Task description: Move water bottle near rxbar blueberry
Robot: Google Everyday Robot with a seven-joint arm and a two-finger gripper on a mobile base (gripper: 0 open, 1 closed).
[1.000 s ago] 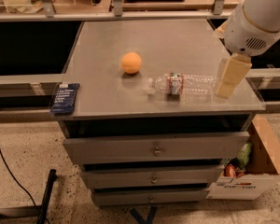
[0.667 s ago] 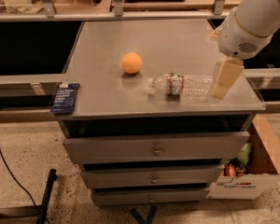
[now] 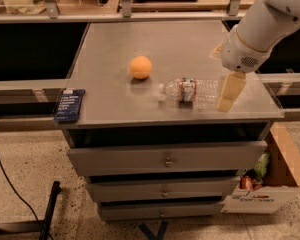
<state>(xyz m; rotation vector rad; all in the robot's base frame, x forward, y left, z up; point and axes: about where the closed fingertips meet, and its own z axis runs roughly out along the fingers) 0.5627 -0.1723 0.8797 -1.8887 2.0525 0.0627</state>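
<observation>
1. We find the gripper (image 3: 229,91) low over the right front part of the grey cabinet top (image 3: 165,39). It hangs from the white arm (image 3: 262,26) that enters from the upper right. It is fully open and has hold of nothing.
2. The water bottle (image 3: 192,90) lies on its side on the cabinet top, just left of the gripper. Its base end points towards the gripper and its white cap points left. We cannot tell whether the base touches the gripper.
3. An orange ball (image 3: 140,67) rests on the top, behind and to the left of the bottle and apart from it.
4. The rxbar blueberry (image 3: 70,104) lies flat at the front left corner of the top, well apart from both bottle and gripper. The ball stands between the two sides.
5. Below the top we note three drawers (image 3: 165,159), all shut.
6. A cardboard box (image 3: 270,194) holding packets stands on the floor at the right of the cabinet. A dark cable (image 3: 5,179) runs across the floor at the left.
</observation>
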